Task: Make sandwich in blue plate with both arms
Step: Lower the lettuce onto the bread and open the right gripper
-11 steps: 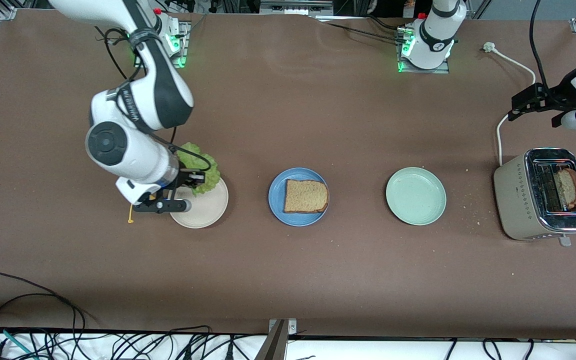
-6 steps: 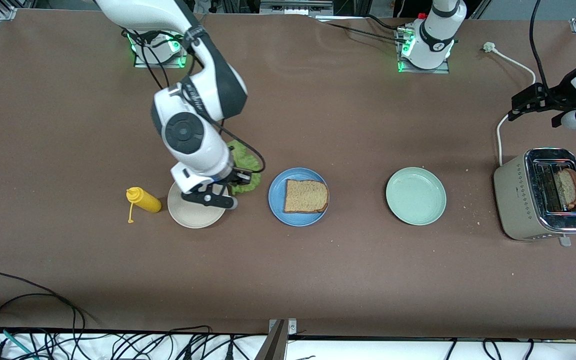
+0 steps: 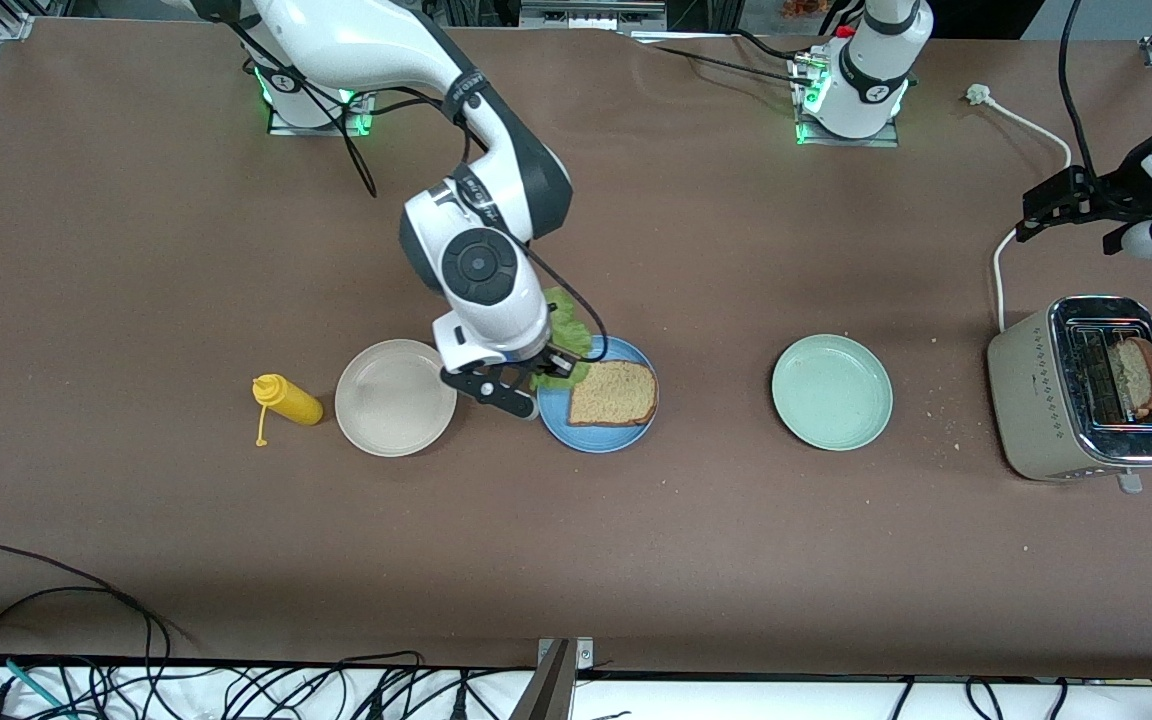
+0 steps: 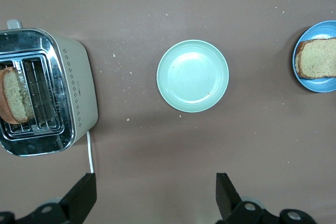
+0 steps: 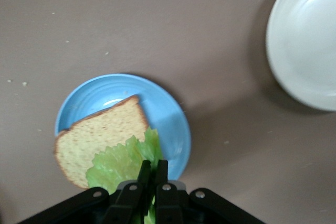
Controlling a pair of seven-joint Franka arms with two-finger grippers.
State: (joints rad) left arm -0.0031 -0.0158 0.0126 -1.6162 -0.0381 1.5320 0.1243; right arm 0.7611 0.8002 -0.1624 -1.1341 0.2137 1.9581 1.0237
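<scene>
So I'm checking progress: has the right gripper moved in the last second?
Yes. The right gripper, shut on the lettuce, has moved from the white plate to the blue plate's edge.

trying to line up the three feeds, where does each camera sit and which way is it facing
Front view: high across the table, facing the robots; both arms show, the right claw shut on the lettuce leaf over the blue plate, the left claw waiting above the toaster.
Left wrist view: looks straight down at toaster, pale green plate and blue plate edge; its open fingers show.
Right wrist view: looks down at lettuce, bread slice and beige-white plate; its shut fingers show.
Shared: all three see the bread on the blue plate.
</scene>
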